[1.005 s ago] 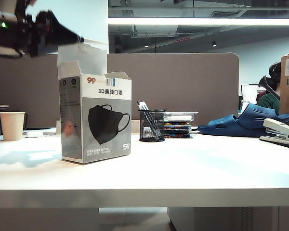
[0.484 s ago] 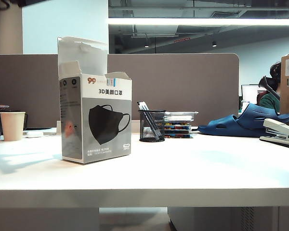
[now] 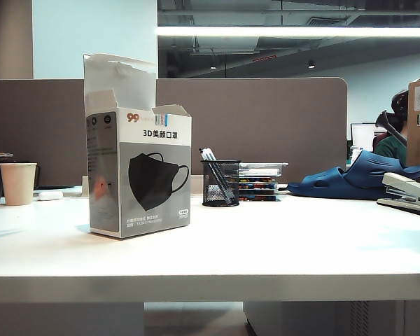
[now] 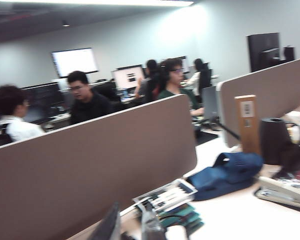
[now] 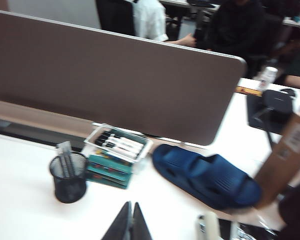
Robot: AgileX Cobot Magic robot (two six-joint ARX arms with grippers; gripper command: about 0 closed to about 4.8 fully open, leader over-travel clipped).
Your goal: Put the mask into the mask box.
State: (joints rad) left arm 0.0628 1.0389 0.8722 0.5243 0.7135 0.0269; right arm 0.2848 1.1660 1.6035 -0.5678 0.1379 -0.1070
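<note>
Mask box (image 3: 140, 175) standing open near the desk's (image 3: 280, 245) left edge; mask not visible in any view.
Right gripper (image 5: 131, 222) is closed and empty, raised above the desk; left gripper (image 4: 132, 225) also raised, jaws apparently near-closed but uncertain. Risk: the upright flaps or a knock could tip the box.

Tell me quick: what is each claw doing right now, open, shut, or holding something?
Left gripper: raised above the desk; open or shut cannot be told; nothing seen held.
Right gripper: raised above the desk, shut, holding nothing.

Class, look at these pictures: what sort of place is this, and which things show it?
Most likely an open-plan office: a desk divider, a mesh pen cup and a stapler on the white desk, with people at computer screens behind.
</note>
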